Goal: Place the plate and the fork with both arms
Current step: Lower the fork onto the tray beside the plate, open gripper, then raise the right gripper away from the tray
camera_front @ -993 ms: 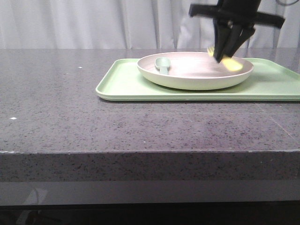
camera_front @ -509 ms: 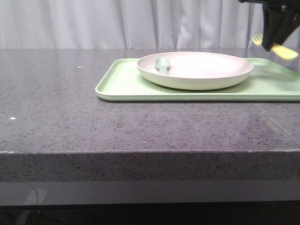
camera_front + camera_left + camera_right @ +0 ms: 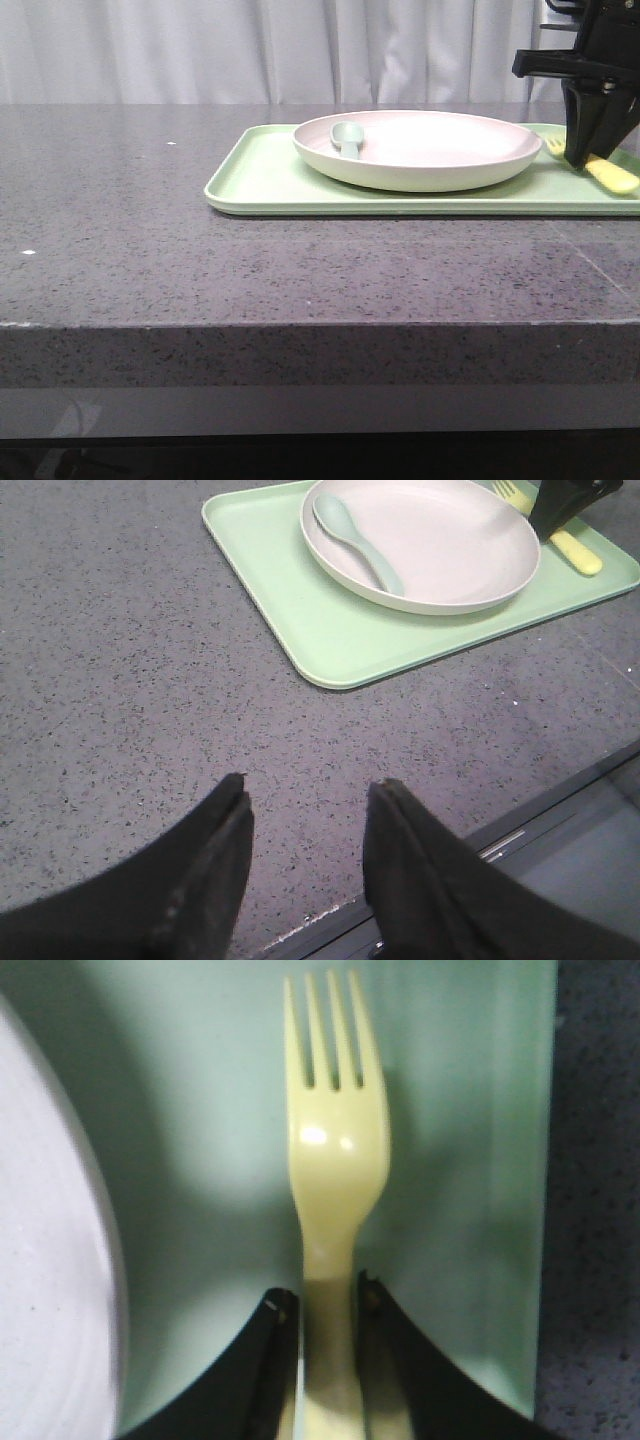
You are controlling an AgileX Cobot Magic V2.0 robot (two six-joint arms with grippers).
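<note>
My right gripper point(image 3: 592, 150) is down over the far right end of the light-green tray point(image 3: 262, 175), and its jaws are opening around the handle of the yellow fork point(image 3: 334, 1175). In the right wrist view the handle runs straight between the two black fingers point(image 3: 262, 1360), with the tines reaching out past the fingertips over bare tray. From the front, the handle end pokes out toward me below the gripper, low over the tray surface; I cannot tell whether it touches.

The pinkish-cream plate point(image 3: 418, 148) sits on the tray just to the left of my right gripper, apart from the fork. A pale grey-green spoon point(image 3: 348, 138) lies inside the plate on the side farthest from that gripper.

My left gripper point(image 3: 305, 820) hangs over the speckled grey table point(image 3: 120, 680), well short of the tray, fingers spread apart and holding nothing.
</note>
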